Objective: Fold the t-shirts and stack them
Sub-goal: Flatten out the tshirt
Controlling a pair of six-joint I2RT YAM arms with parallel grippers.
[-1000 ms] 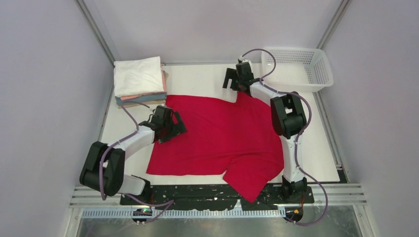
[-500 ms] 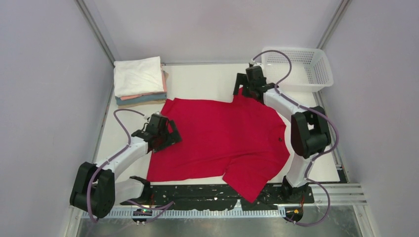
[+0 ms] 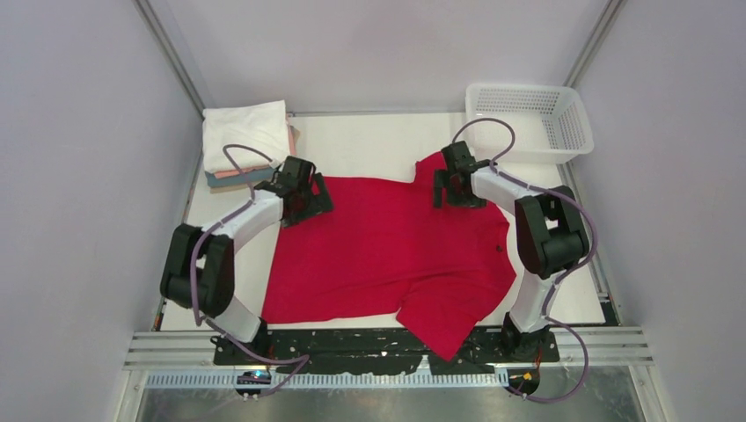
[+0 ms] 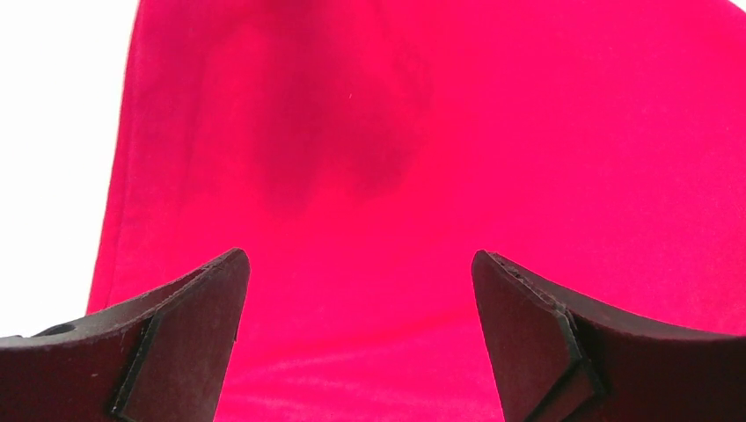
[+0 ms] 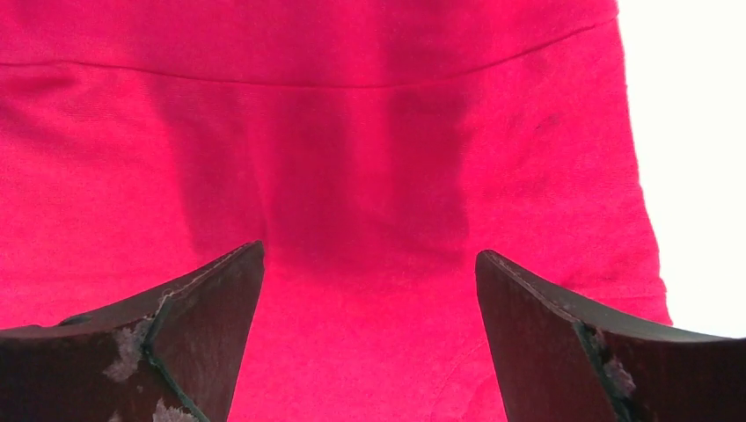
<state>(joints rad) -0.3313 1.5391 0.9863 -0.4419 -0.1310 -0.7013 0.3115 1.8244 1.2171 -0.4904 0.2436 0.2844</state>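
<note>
A bright red t-shirt [image 3: 396, 246] lies spread flat across the middle of the table, one sleeve hanging over the near edge. My left gripper [image 3: 308, 200] is open just above the shirt's far left corner; the left wrist view shows red cloth [image 4: 422, 158] between its spread fingers [image 4: 189, 325]. My right gripper [image 3: 453, 189] is open over the shirt's far right sleeve; the right wrist view shows red cloth [image 5: 352, 176] and a seam there. A stack of folded t-shirts [image 3: 248, 141], white on top with salmon pink and teal below, sits at the far left.
A white plastic mesh basket [image 3: 528, 121] stands at the far right corner. The bare white table [image 3: 369, 141] shows beyond the shirt. Grey walls close in on both sides.
My left gripper has moved away from me, to the shirt's far left corner. My right gripper has come back from the far edge onto the far right sleeve. The shirt's far left corner shifted slightly.
</note>
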